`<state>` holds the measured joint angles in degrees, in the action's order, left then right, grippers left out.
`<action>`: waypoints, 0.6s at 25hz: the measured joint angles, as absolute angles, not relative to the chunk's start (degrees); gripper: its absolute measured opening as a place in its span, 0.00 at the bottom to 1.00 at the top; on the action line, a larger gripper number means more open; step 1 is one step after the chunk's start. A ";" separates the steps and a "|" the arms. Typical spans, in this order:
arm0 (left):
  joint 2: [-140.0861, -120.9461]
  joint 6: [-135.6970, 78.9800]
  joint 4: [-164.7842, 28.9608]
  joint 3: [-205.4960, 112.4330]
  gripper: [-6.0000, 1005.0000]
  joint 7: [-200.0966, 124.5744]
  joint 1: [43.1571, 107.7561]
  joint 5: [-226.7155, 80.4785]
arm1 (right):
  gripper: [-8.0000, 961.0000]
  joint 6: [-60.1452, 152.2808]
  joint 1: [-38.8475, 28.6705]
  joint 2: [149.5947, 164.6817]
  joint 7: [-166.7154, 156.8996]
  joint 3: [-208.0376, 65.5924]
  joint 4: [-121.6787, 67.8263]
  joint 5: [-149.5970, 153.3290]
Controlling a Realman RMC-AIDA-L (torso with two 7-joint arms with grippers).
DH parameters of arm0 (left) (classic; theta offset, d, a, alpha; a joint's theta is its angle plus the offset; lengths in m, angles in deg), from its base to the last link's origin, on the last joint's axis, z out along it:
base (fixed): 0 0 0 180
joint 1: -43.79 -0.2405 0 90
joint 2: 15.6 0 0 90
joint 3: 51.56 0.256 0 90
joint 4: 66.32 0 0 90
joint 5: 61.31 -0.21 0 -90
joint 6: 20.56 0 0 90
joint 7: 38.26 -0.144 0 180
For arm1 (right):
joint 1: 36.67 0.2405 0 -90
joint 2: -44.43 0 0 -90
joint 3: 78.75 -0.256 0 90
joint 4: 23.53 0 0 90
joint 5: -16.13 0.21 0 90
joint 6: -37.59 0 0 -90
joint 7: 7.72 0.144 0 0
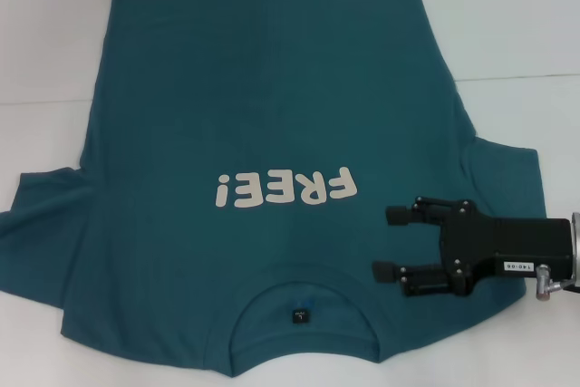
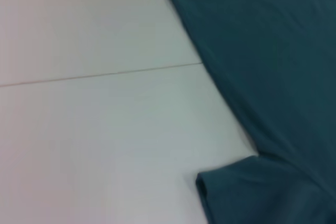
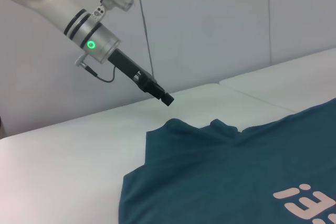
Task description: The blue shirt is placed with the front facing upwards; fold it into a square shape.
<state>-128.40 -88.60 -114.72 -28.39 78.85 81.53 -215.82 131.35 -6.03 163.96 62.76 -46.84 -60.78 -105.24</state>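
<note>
The blue shirt (image 1: 272,115) lies spread flat on the white table, front up, with the white "FREE!" lettering (image 1: 281,189) across the chest and the collar with its black tag (image 1: 300,315) at the near edge. My right gripper (image 1: 382,242) hovers open over the shirt's near right shoulder, fingers pointing toward the collar, holding nothing. The left gripper (image 3: 165,98) is out of the head view. The right wrist view shows it raised in the air above the shirt's (image 3: 220,171) left sleeve (image 3: 178,129). The left wrist view looks down on the shirt's (image 2: 273,51) side edge and a sleeve (image 2: 252,192).
The white table (image 1: 54,43) has a seam line (image 2: 105,74) running across it, with bare surface to the left of and beyond the shirt. A pale wall (image 3: 210,24) with a hanging cable stands behind the table on the left side.
</note>
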 joint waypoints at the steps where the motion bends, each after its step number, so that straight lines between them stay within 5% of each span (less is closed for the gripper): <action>1: -128.54 -87.97 -114.84 -28.30 0.09 78.73 81.36 -215.79 | 0.95 131.13 -6.03 163.96 62.76 -46.79 -60.76 -105.24; 15: -129.84 -83.30 -113.14 -25.04 0.10 77.52 80.89 -215.73 | 0.95 130.27 -5.89 163.96 62.79 -46.30 -60.61 -105.24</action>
<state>-129.84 -83.30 -113.14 -25.04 77.52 80.89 -215.73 130.27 -5.89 163.96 62.79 -46.30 -60.61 -105.24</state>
